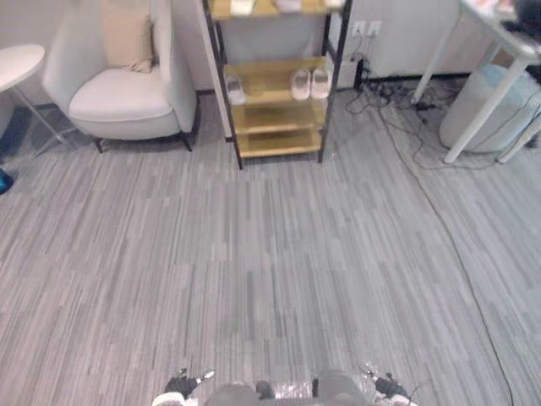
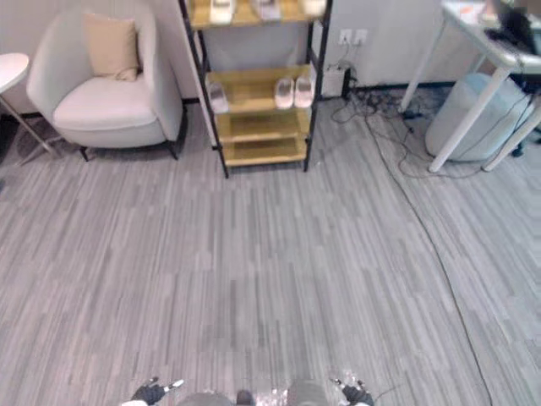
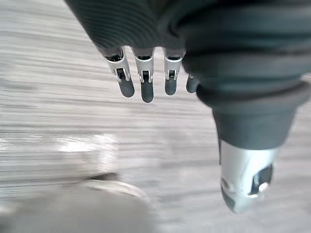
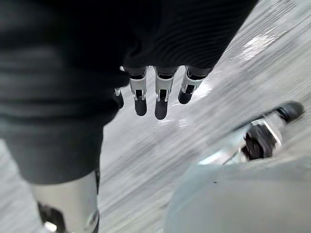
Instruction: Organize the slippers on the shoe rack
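Observation:
A shoe rack (image 1: 275, 110) with a black frame and wooden shelves stands far ahead against the wall. On its middle shelf a pair of white slippers (image 1: 310, 83) sits at the right, and a single pale slipper (image 1: 235, 88) lies at the left. More pale slippers (image 2: 221, 8) rest on the top shelf. My left hand (image 3: 146, 73) hangs over the grey floor with straight fingers and holds nothing. My right hand (image 4: 158, 90) hangs the same way, fingers straight and empty. Both hands are far from the rack.
A white armchair (image 1: 127, 85) with a beige cushion stands left of the rack, beside a round white table (image 1: 17, 63). At the right are a white desk (image 1: 499, 51), a grey pouf (image 1: 486, 106) and loose cables (image 1: 397, 110) on the floor.

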